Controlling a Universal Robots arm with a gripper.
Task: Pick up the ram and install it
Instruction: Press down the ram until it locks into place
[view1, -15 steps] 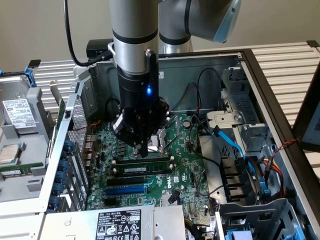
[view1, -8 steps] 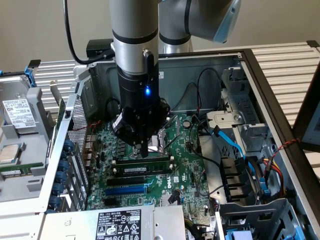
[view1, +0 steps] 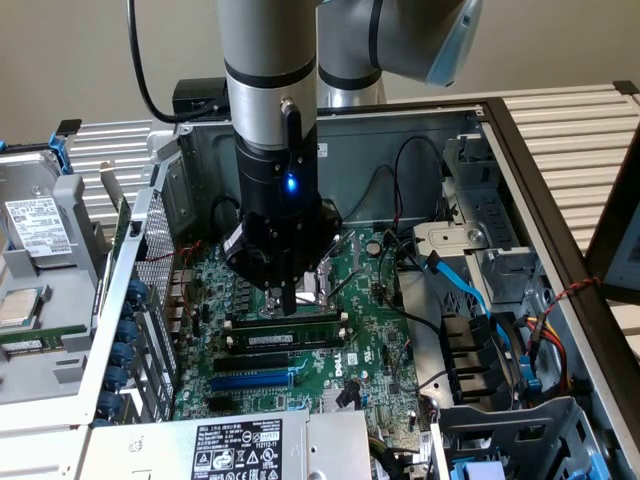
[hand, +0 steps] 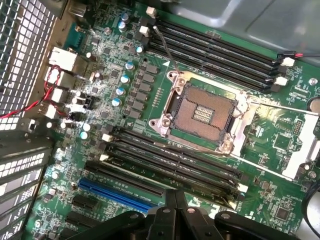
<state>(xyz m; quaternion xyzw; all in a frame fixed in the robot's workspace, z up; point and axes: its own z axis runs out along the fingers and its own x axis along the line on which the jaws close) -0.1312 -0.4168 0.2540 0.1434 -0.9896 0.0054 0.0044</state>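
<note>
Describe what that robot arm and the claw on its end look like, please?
The arm is a thick silver-grey tube with a pale blue cap at one joint. A black cable runs alongside it. Below sits a black wrist block with a small blue light, ending in a black gripper with narrow fingers.

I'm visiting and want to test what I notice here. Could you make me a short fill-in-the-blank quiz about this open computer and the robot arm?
1. The gripper hangs over the green ____ inside the open case.
2. The gripper's fingers are ____.
3. Near the black memory slots lies one long slot coloured ____.
4. The square processor socket is ____, with no chip in it.

Missing words: motherboard; shut; blue; empty
</note>
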